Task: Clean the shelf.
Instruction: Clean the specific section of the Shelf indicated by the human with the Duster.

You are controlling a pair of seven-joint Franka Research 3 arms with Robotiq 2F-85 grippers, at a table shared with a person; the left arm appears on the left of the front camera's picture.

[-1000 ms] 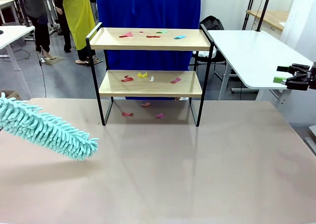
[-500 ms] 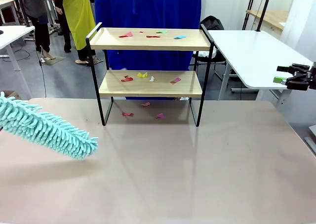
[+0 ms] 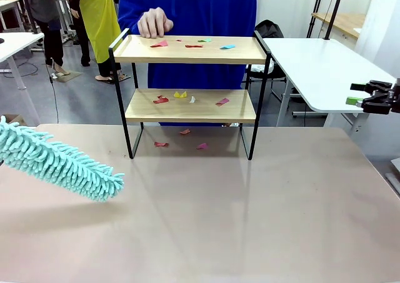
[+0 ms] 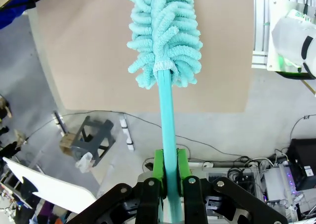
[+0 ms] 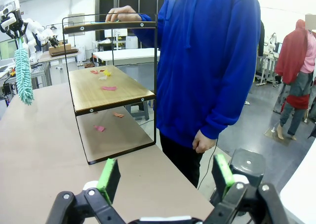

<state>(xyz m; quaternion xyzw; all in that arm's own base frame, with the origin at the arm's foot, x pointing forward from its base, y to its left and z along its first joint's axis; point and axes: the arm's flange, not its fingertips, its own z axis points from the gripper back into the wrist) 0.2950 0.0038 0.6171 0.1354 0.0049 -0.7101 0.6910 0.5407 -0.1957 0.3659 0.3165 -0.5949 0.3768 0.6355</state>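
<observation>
Left gripper (image 4: 170, 165) has its green pads pressed against the thin turquoise handle of a fluffy duster (image 4: 165, 31), pinching it firmly. In the front view the duster's head hangs tilted over the left side of the brown table (image 3: 262, 220), with its tip lower than the rest and a faint shadow beneath it, well apart from the shelf (image 3: 187, 58).

Right gripper (image 5: 166, 175) has its fingers spread wide with nothing between them. It sits off the table's right side, pointing toward the shelf from a distance.

The shelf stands at the middle of the table's far edge on four black legs. Small coloured paper scraps (image 3: 160, 44) lie on its top board, more lie on the lower board (image 3: 187, 113), and a few lie on the table between the legs.

Right behind the shelf stands a person in a blue hoodie (image 3: 187, 8). One hand (image 3: 154, 24) is curled with its fingertips on the top board near its left end, just beside a red scrap. The other hand (image 5: 203, 142) hangs loosely at the person's side.
</observation>
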